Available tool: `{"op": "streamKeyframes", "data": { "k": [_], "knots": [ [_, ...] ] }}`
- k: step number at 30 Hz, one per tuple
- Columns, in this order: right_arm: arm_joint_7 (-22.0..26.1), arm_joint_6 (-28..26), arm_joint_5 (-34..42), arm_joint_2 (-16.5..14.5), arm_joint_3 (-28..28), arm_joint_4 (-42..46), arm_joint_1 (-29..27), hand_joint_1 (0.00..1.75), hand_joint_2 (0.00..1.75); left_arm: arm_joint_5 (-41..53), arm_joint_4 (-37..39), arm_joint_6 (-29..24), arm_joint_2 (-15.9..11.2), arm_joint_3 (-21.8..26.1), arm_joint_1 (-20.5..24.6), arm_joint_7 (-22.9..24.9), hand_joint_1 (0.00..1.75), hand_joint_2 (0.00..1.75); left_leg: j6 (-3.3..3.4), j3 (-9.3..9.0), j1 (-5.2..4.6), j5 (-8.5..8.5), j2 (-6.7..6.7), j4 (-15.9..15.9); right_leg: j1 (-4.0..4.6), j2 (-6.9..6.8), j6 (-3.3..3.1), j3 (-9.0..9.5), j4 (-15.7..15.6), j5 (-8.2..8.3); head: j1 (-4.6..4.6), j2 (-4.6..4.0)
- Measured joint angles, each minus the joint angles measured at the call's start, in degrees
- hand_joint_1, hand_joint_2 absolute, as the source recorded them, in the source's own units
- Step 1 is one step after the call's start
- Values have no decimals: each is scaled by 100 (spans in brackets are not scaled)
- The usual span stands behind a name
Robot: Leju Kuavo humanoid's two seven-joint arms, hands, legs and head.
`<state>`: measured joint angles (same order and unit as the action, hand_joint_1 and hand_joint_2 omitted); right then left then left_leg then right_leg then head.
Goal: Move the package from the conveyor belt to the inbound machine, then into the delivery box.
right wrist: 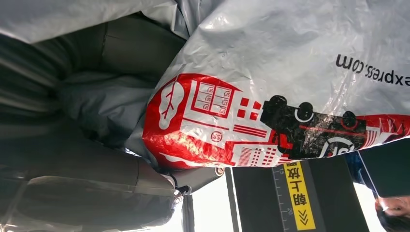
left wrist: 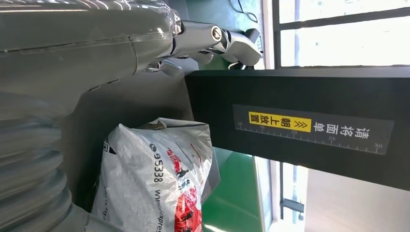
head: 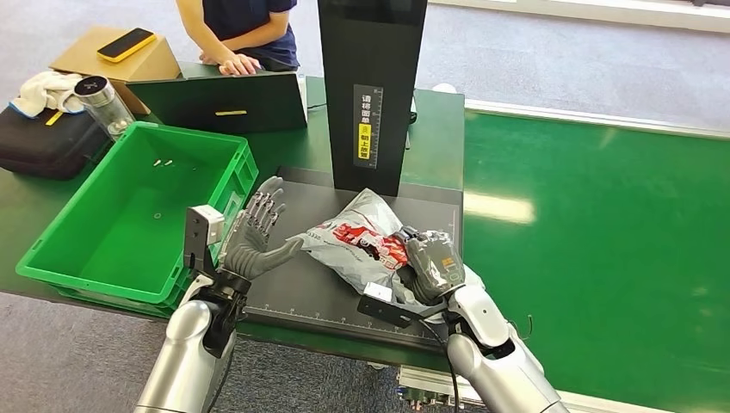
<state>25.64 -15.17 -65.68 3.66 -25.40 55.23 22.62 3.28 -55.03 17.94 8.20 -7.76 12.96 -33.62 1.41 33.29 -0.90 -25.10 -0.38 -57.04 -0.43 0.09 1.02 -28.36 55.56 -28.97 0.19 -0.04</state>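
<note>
The right hand [head: 433, 262] gripped the grey package [head: 357, 237] on the inbound machine [head: 284, 292]. The left hand [head: 254, 231] hovered beside it, fingers spread and empty.

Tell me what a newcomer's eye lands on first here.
The crinkled grey plastic mail package with red print lies on the dark scanner platform at the foot of the tall black column, with the right hand gripping its near end. The left hand hovers spread beside it, next to the bright green plastic crate.

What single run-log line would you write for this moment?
stage: package on scanner platform | right hand: holds package | left hand: open beside it | green box: no package
</note>
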Motion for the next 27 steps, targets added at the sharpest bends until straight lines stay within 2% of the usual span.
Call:
{"op": "streamKeyframes", "data": {
  "k": [6, 7, 10, 11, 15, 17, 18, 21, 23, 27],
  "knots": [
    [-41, 128, -53, 9, -122, -114, 98, 175, 175, 0, 30, -25, 0, -1, 7, -13, 0, 175, 0, 0, 0, 0, 1, 0, 0, 2, 0, 1, 0, 0, 0, -1],
    [-63, 178, -68, 10, -184, -170, 149, 149, 175, -1, 33, -53, 0, -1, 7, -22, 0, 175, 0, 0, 0, 0, 2, 0, 0, 2, 0, 1, 0, 0, 0, 0],
    [-94, 188, -34, 10, -373, -395, 325, 18, 175, -136, 33, -201, 5, 8, 6, -67, 0, 175, 0, -2, 0, 0, 2, 0, 0, 3, 0, 2, 0, 1, -1, 1],
    [-94, 126, 4, 10, -429, -477, 378, 0, 175, -248, 30, -265, 11, 22, 4, -82, 0, 175, 0, -2, 0, 0, 2, 0, 0, 3, 0, 2, 0, 1, -1, 0],
    [-16, -289, 257, 10, -571, -723, 520, 0, 175, -627, -30, -446, 24, 138, -5, -114, 0, 175, 0, -3, 0, 1, 2, 0, 1, 2, 0, 3, 1, 1, -1, -1],
    [288, -407, 725, 9, -551, -765, 540, 0, 175, -742, -97, -492, 24, 190, -16, -116, 0, 175, 0, -3, 0, 1, 2, 0, 1, 2, 0, 3, 1, 1, -1, 0],
    [552, -326, 1213, 4, -485, -737, 517, 0, 175, -796, -136, -528, 24, 213, -27, -117, 0, 175, 0, -3, 0, 1, 2, 0, 1, 2, 0, 3, 1, 1, -1, 0],
    [1269, 560, 3526, -29, -31, -467, 347, 0, 175, -928, -244, -676, 22, 285, -90, -129, 0, 175, 0, -1, 0, 0, 1, 0, 0, 1, 0, 2, 1, 1, -1, 0],
    [1389, 1350, 4735, -42, 302, -286, 238, 0, 175, -998, -306, -725, 21, 315, -138, -137, 0, 175, 0, 0, 0, 0, 1, 0, 0, 1, 0, 2, 0, 0, -1, 1],
    [1371, 2540, 5875, -55, 767, 45, 69, 0, 175, -1076, -414, -752, 22, 334, -177, -156, 0, 175, 0, -1, 0, 0, 1, 0, 0, 1, 0, 2, 0, 0, -1, 1]
  ]
}}
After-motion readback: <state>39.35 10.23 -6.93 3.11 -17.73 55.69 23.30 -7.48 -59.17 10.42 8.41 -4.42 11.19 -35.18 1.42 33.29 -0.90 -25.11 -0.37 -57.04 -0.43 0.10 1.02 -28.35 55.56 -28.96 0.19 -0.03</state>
